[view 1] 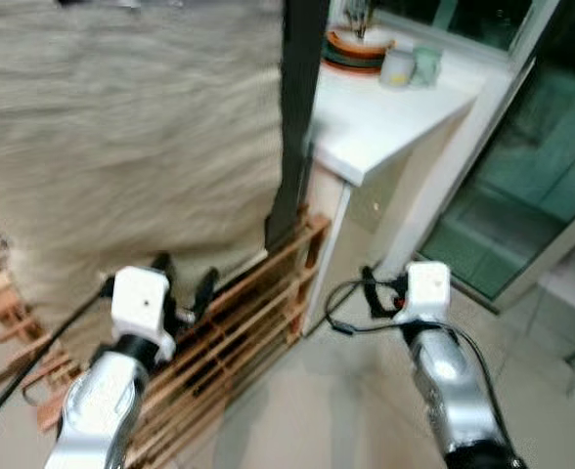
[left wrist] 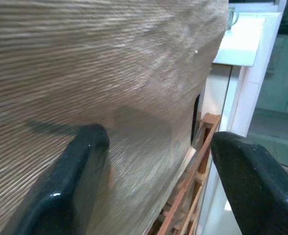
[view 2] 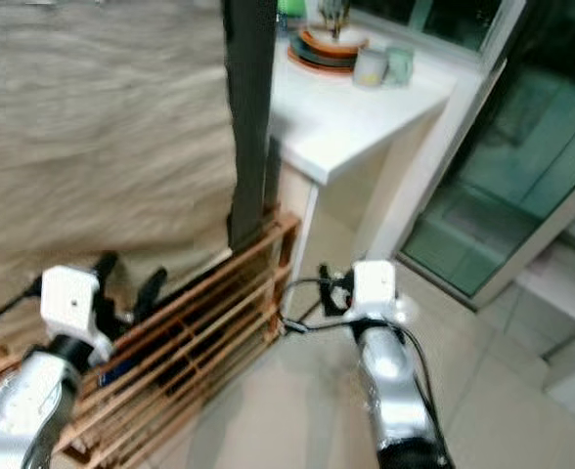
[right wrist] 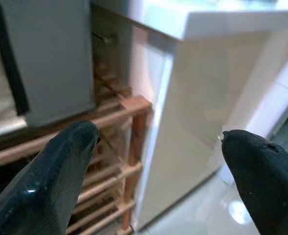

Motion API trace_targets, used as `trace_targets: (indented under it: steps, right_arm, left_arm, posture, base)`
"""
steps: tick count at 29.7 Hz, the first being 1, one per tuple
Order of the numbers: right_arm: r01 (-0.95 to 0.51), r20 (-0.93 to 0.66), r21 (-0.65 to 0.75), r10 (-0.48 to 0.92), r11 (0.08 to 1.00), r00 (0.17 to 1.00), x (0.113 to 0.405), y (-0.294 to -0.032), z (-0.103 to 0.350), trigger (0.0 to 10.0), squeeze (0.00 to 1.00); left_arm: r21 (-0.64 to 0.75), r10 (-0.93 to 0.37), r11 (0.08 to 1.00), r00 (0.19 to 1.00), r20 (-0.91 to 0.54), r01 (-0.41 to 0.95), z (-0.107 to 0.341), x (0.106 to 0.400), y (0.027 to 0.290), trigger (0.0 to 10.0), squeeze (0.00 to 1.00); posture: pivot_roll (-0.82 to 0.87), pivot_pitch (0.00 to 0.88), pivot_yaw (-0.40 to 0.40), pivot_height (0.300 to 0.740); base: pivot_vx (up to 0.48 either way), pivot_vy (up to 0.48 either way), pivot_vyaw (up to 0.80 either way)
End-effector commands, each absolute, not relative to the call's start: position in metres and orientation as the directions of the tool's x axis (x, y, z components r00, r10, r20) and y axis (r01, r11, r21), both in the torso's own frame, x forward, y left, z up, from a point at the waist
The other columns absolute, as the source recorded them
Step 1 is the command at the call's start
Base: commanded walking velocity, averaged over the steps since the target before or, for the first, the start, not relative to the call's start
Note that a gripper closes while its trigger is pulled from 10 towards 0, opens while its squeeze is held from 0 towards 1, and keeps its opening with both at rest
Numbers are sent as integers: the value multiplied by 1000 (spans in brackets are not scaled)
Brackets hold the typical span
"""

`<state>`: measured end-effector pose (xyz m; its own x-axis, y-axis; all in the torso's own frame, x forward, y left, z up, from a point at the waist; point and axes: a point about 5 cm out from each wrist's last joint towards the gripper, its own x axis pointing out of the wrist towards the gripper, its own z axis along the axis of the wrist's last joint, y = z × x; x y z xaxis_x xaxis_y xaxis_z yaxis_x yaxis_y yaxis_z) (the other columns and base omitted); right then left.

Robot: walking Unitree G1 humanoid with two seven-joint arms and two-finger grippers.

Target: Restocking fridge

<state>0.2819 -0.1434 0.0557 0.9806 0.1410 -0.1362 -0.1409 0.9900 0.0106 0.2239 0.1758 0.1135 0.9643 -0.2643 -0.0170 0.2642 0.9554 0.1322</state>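
A tall unit faced in a beige ribbed surface fills the left, ending in a dark vertical edge. It stands on a slatted wooden rack. My left gripper is open and empty, low in front of the beige face, just above the rack; the left wrist view shows its fingers spread against that surface. My right gripper is open and empty too, level with the rack's right corner and the white cabinet side. In the right wrist view a grey panel rests on the rack.
A white counter stands behind the dark edge, carrying stacked plates and two cups. A glass door with a white frame closes the right side. Pale tiled floor lies between my arms.
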Motion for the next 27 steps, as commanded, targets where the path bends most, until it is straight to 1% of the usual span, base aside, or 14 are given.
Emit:
trace_targets:
  steps: [1,4,7,20,23,26,27]
  right_arm:
    - [-134,-147,-9,131,991,980,283,-151,54,10000,247]
    - [-141,-149,-7,139,990,979,284,-150,53,10000,247]
    - [-154,-147,-5,151,988,978,286,-146,54,10000,247]
    - [-139,-126,-15,136,990,983,289,-147,57,10000,247]
    - [-121,-116,-16,119,992,986,288,-150,59,10000,251]
    - [-94,-81,-2,94,996,992,286,-153,64,10000,251]
    - [-82,-59,7,82,997,995,284,-155,66,10000,255]
  left_arm:
    - [136,-301,945,954,0,298,118,225,169,10000,0]
    - [114,-321,941,947,-11,320,117,226,168,10000,0]
    - [101,-326,940,945,-12,325,120,232,171,10000,0]
    - [53,-311,949,950,-19,312,123,245,172,10000,0]
    - [60,-309,949,951,-12,309,123,245,172,10000,0]
    - [62,-286,956,958,-22,287,120,247,174,10000,0]
    - [46,-256,965,966,-28,257,118,249,178,10000,0]
  posture:
    - [16,0,-66,740]
    - [17,0,-66,740]
    - [17,0,-66,740]
    - [-10,0,-49,740]
    - [-21,0,-41,740]
    - [-24,0,-39,740]
    - [-34,0,-30,740]
  base:
    - [0,0,0]
    - [0,0,0]
    - [-296,0,0]
    - [-413,0,0]
    - [-424,85,-683]
    - [0,0,-800]
    - [0,0,0]
